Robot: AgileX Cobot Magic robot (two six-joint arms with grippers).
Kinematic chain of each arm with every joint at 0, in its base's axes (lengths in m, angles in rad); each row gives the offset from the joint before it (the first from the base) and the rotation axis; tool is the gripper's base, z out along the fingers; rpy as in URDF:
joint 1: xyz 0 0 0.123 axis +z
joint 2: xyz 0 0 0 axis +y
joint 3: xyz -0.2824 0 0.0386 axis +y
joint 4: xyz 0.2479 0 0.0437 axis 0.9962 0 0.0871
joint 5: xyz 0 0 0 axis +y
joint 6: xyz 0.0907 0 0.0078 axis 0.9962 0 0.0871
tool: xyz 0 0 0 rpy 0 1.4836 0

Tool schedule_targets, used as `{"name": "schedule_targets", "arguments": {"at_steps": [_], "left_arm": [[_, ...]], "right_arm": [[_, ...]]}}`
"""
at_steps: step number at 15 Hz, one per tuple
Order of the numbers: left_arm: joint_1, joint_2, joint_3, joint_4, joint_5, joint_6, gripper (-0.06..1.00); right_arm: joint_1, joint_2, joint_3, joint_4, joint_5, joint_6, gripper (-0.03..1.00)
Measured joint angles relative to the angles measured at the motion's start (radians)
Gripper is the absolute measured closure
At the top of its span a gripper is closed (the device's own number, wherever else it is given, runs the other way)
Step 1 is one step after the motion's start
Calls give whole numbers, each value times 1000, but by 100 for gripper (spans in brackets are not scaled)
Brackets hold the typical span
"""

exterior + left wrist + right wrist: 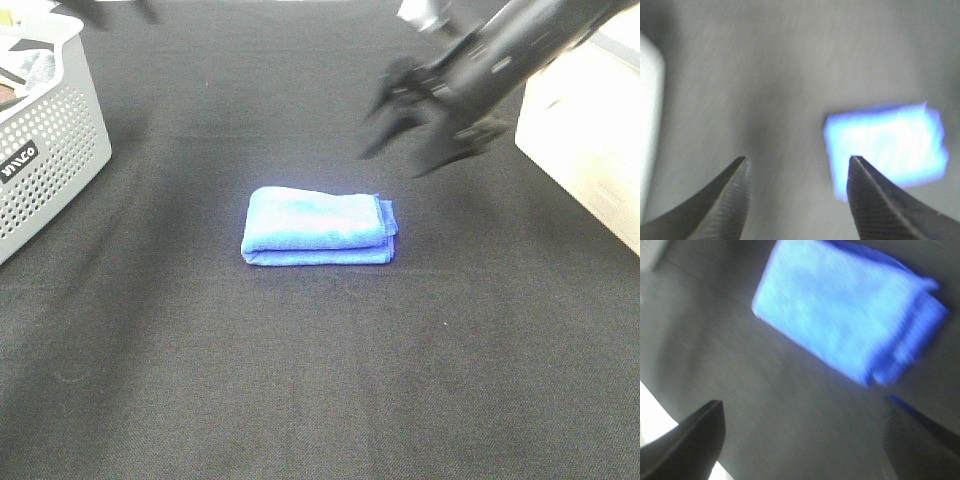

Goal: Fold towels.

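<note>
A folded blue towel (318, 227) is lying on black cloth (300, 380); both grippers (797, 165) (400, 150) are hovering, the right open, the left part open, empty. The grey basket's (50, 160) label is reading unclearly.

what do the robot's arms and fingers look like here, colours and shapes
The right arm is glossy black with a pale metallic patch near its upper end. Its gripper is black too, with two long tapering fingers. Up close, the left fingers are dark wedges narrowing to points, with fine ribbed inner faces. The right fingers look plain black; blur hides any texture. No markings show.
</note>
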Motion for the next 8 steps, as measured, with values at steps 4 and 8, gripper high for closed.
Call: {"name": "schedule_targets", "arguments": {"at_steps": [4, 8], "left_arm": [[0, -336, 345, 113, 0, 17, 39], [0, -699, 715, 140, 1, 22, 39]], "right_arm": [[0, -236, 216, -76, 5, 48, 17], [0, -560, 556, -91, -29, 56, 17]]}}
